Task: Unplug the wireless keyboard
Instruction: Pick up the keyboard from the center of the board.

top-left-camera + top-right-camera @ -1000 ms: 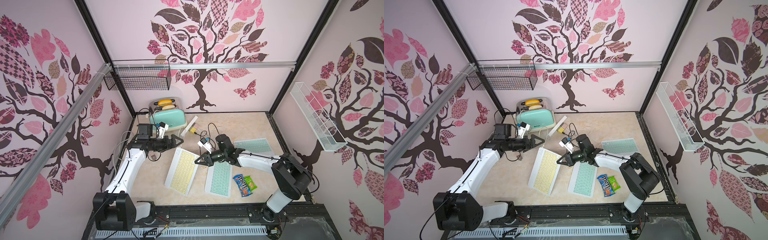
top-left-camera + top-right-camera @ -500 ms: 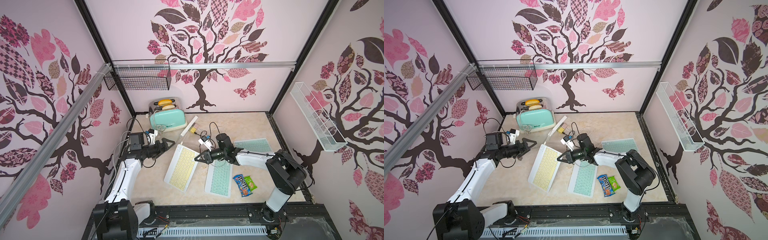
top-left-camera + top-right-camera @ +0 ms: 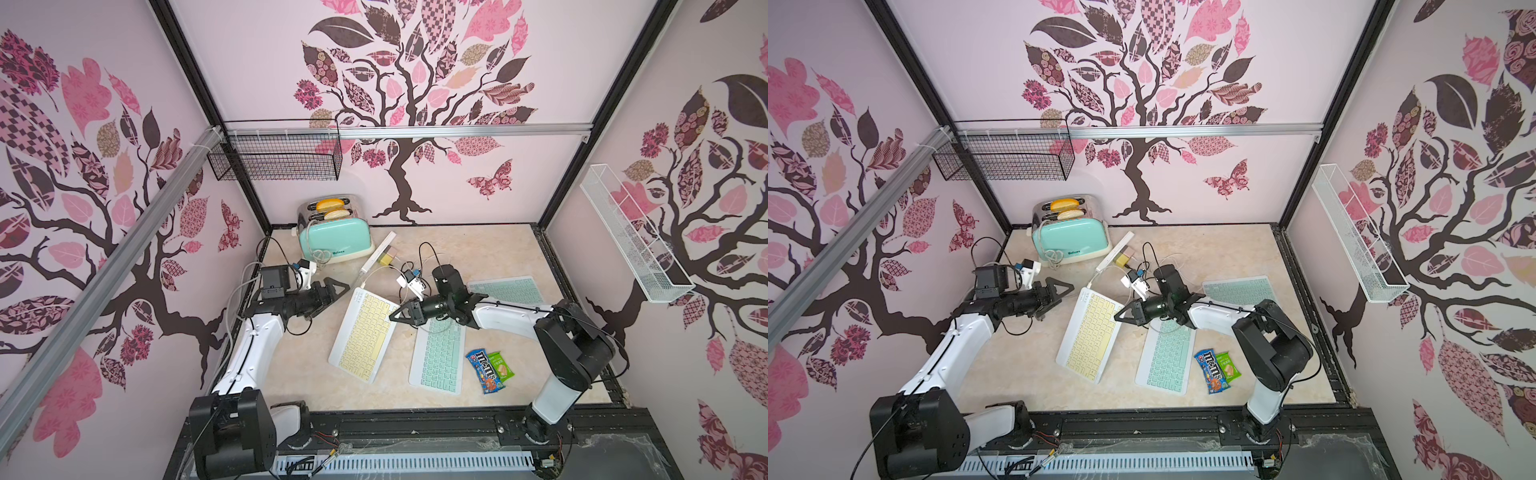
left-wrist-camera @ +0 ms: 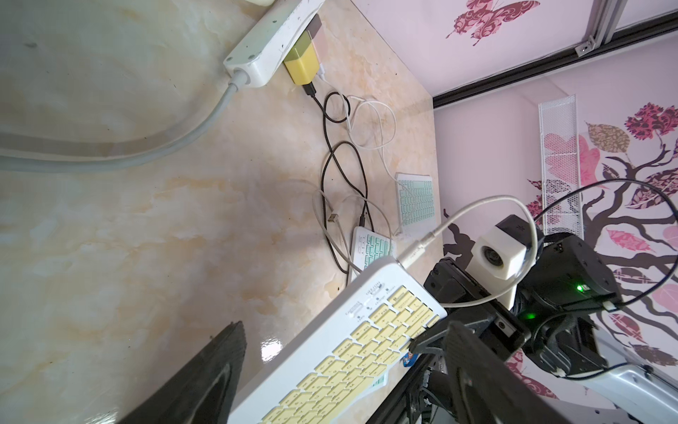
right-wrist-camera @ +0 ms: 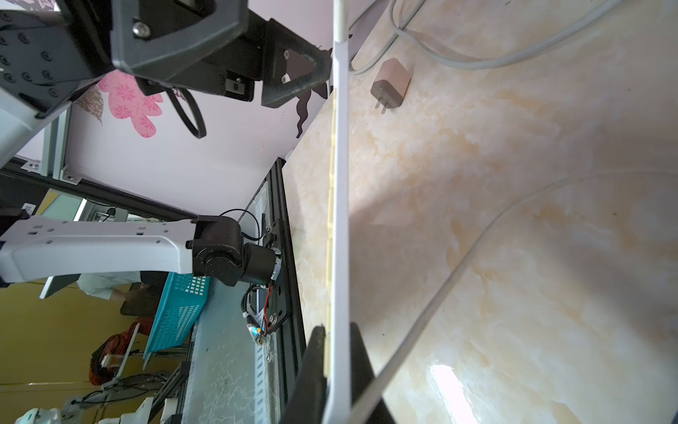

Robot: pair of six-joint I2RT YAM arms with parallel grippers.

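Note:
The wireless keyboard is white with yellow keys and is held up slanted above mid-table. A white cable is plugged into its far end. My right gripper is shut on the keyboard's right edge near that end. The right wrist view shows the thin white edge pinched between my right gripper's fingers. My left gripper is open just left of the keyboard's far corner. In the left wrist view the keyboard is ahead of my left gripper, untouched by its fingers.
A white power strip with a yellow charger lies behind the keyboard, beside a mint toaster. Black and white cables loop nearby. Two green keyboards and candy packets lie to the right. A brown charger lies loose.
My left arm drew back to the left, away from the keyboard's far corner, with its jaws still apart. My right gripper kept its hold and barely shifted.

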